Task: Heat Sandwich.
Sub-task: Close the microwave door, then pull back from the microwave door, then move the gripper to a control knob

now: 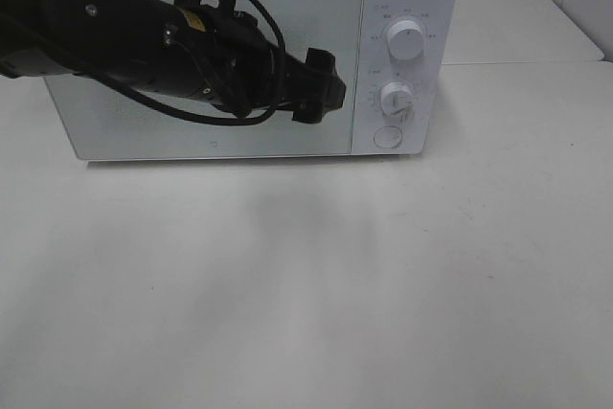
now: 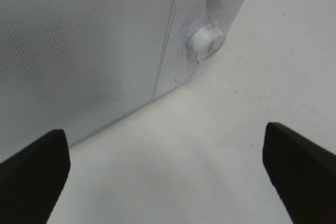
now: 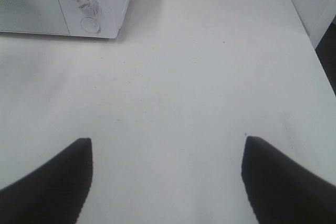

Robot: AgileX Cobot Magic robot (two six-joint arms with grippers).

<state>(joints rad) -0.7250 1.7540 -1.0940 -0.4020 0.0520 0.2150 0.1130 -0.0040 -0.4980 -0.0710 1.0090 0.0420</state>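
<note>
1. We show a white microwave [image 1: 220, 64] standing at the back of the table [image 1: 306, 284], its door [image 1: 144, 131] shut; the control strip to the right of the door carries an upper knob [image 1: 406, 41], a lower knob [image 1: 396, 99] and a round button [image 1: 387, 137]
2. The sandwich shows in none of the three views, and no plate shows on the part of the table in view. We judge that it may lie behind the shut door, but the door hides the inside and we cannot tell
3. The left arm reaches across the front of the door, its long axis running from the left of the high view towards the control strip. The left pincer [image 1: 326, 88] hangs just in front of the door's right edge, with the lower knob near it on the right. We judge that the coming move turns on this short gap to the controls
4. Left pincer [image 2: 165, 174]: its fingers [image 2: 37, 177] stand wide apart, with only bare table between them; it holds and touches nothing
5. Right pincer [image 3: 165, 179]: also spread and holding nothing, it hangs over bare table well apart from the microwave, so the left arm is much the nearer
</note>
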